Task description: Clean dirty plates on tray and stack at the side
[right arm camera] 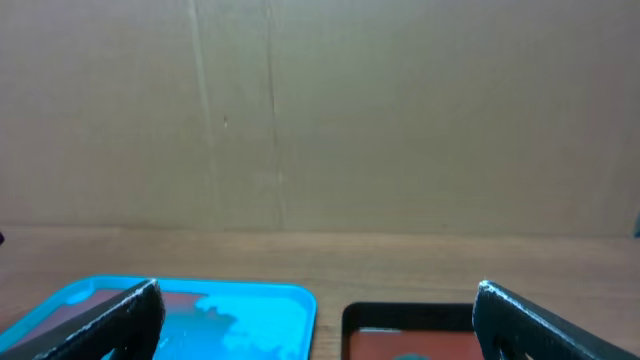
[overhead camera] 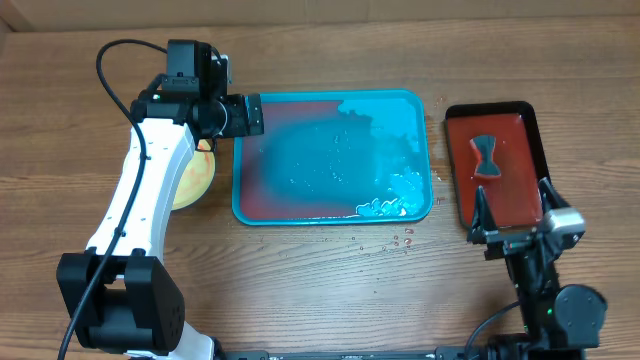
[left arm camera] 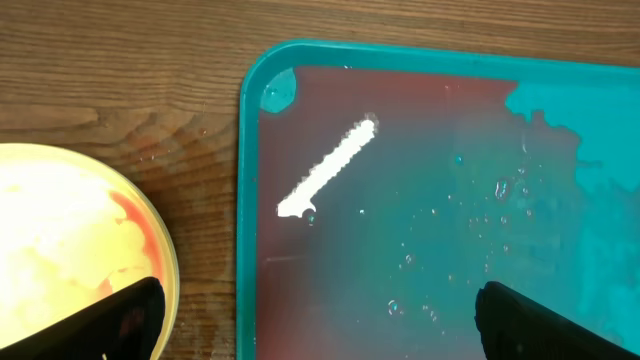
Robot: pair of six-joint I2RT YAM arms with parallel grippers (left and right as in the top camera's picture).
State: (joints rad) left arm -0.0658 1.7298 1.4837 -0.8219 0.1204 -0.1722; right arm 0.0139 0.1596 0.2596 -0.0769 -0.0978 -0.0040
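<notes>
A pale yellow-green plate point(overhead camera: 192, 178) with red smears lies on the table left of the teal tray point(overhead camera: 420, 110), partly hidden under my left arm. I cannot tell whether other plates lie under it. In the left wrist view the plate point(left arm camera: 60, 240) sits beside the tray's left rim point(left arm camera: 246, 200). The tray holds reddish water and foam, and no plate shows in it. My left gripper point(overhead camera: 257, 115) is open and empty above the tray's left edge point(left arm camera: 320, 330). My right gripper point(overhead camera: 512, 208) is open and empty at the front right point(right arm camera: 330, 325).
A narrow dark-red tray point(overhead camera: 520, 150) with a black rim stands to the right and holds a dark bow-shaped object point(overhead camera: 487, 156). Water drops point(overhead camera: 400, 242) lie on the table in front of the teal tray. A cardboard wall point(right arm camera: 320, 110) stands behind the table.
</notes>
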